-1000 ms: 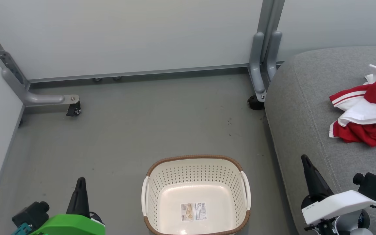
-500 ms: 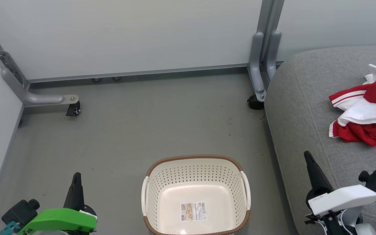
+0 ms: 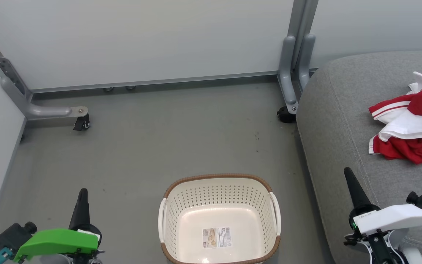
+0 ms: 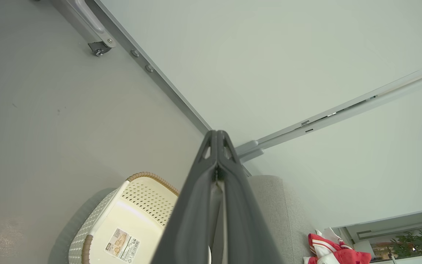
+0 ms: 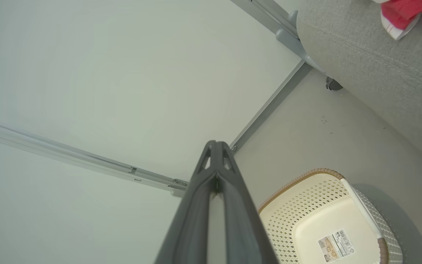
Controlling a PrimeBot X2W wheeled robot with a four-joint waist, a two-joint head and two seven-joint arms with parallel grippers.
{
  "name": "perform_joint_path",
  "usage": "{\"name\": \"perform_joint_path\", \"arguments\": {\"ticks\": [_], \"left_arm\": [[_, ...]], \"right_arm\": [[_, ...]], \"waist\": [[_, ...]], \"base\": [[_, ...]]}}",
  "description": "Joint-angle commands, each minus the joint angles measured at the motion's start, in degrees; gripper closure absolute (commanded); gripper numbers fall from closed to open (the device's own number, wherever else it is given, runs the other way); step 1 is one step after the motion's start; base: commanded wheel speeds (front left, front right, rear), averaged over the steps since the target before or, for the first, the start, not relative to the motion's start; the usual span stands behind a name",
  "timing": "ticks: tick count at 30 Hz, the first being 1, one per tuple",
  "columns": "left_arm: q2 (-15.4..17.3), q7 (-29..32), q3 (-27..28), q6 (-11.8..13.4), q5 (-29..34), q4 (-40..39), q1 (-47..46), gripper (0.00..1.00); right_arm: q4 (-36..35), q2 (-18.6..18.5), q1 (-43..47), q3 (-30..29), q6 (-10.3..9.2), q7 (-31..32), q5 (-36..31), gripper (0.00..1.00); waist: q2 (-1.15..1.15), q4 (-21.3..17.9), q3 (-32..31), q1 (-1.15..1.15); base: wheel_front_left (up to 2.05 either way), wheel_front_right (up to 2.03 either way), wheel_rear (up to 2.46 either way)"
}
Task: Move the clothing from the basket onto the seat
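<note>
The red and white clothing (image 3: 412, 128) lies crumpled on the grey seat (image 3: 343, 110) at the right edge of the head view; it also shows as the clothing (image 4: 333, 251) and the clothing (image 5: 405, 11) in the wrist views. The cream basket (image 3: 219, 220) stands on the floor at bottom centre, holding nothing but its label sticker. My left gripper (image 3: 82, 192) is shut, low at the left of the basket. My right gripper (image 3: 347, 171) is shut over the seat's front edge, right of the basket. Both pairs of fingers, left gripper (image 4: 216, 134) and right gripper (image 5: 216, 143), press tip to tip.
Pale partition walls (image 3: 141, 36) stand on grey metal feet with castors (image 3: 82, 124), (image 3: 286, 115) behind the basket. Grey floor (image 3: 159, 146) stretches between the walls and the basket. The seat's edge is close to the basket's right handle.
Both arms have shifted slightly outward in the head view, the left gripper leftward and the right gripper rightward. Clothing and basket lie as before.
</note>
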Motion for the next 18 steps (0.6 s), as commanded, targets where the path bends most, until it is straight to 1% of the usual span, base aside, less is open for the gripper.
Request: {"name": "perform_joint_path", "arguments": {"ticks": [1, 18], "left_arm": [[-0.11, 0.43, 0.48, -0.42, -1.69, -0.46, -1.49, 1.00], [-0.50, 2.90, 2.16, -1.24, -10.97, -0.34, -2.66, 1.00]], "right_arm": [[-0.10, -0.39, -1.48, -0.36, 0.03, 0.23, 1.66, 1.00], [2.27, -0.39, -3.20, -1.48, 0.03, 1.28, 11.22, 1.00]], "waist": [[0.00, -0.01, 0.00, 0.00], [0.00, -0.11, 0.03, 0.00]], "base": [[0.00, 0.00, 0.00], [0.00, 0.00, 0.00]]}}
